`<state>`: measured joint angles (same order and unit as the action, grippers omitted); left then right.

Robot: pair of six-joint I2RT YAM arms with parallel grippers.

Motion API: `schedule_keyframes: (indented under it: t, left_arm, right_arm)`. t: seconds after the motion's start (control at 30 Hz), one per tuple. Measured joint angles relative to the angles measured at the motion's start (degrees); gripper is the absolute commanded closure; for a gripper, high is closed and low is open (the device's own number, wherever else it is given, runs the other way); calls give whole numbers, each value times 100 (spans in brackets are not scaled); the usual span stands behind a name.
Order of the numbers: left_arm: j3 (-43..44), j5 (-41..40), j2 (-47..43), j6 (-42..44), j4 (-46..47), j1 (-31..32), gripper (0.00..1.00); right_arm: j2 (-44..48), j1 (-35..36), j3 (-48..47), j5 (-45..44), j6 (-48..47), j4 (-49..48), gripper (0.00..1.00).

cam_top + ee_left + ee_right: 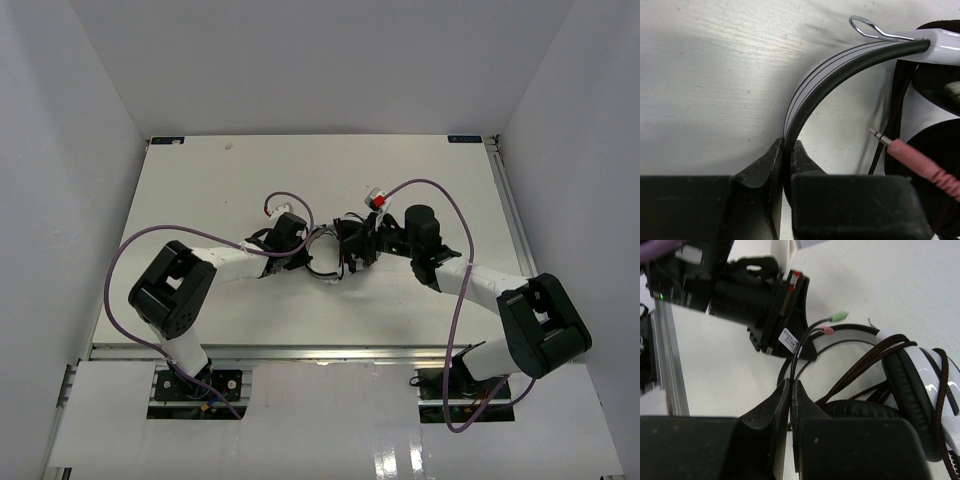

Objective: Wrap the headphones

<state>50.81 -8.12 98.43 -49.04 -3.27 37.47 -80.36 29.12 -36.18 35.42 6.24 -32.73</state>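
The headphones [330, 262] lie mid-table between both grippers. My left gripper [300, 245] is shut on the white-and-black headband [830, 70], which runs up and right from between its tips [788, 145] to the black earcups [940, 85]. A pink jack plug [915, 157] hangs close by on the right. My right gripper [352, 250] is shut on the thin black cord [797, 350] just above its tips [791, 383]. The cord ends in a green plug [840, 316] and a pink plug [827, 330]. Dark braided cord [865, 360] lies wound over the white earcup [927, 385].
The left arm's black wrist [740, 295] is close in front of my right gripper. Purple robot cables [440, 195] arc over the table. An aluminium rail [507, 200] runs along the right table edge, and white walls enclose three sides.
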Motion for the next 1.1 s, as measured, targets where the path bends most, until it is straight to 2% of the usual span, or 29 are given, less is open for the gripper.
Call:
schedule_keyframes:
  t: [0.3, 0.37, 0.43, 0.6, 0.67, 0.73, 0.8, 1.1]
  left_arm:
    - [110, 25, 37, -88, -174, 3, 100]
    - [135, 21, 38, -76, -220, 10, 97]
    - [151, 12, 39, -61, -254, 16, 88]
    - [183, 6, 7, 15, -398, 37, 48]
    - [219, 39, -54, 39, -501, 58, 35]
    - [276, 52, -137, 106, -608, 82, 30]
    - [341, 45, -227, 161, -697, 94, 26]
    - [542, -59, -773, 418, -983, 96, 23]
  right_arm:
    - [-27, 353, -324, -1515, 583, 569, 92]
    - [-40, 382, -333, -1660, 580, 651, 92]
    - [-54, 409, -337, -1753, 548, 699, 88]
    - [-66, 467, -337, -1799, 358, 784, 71]
    - [-66, 473, -337, -1794, 229, 814, 65]
    - [-66, 474, -337, -1791, 106, 864, 59]
    - [-66, 474, -337, -1767, -4, 898, 47]
    - [113, 293, -368, -1541, -541, 1155, 11]
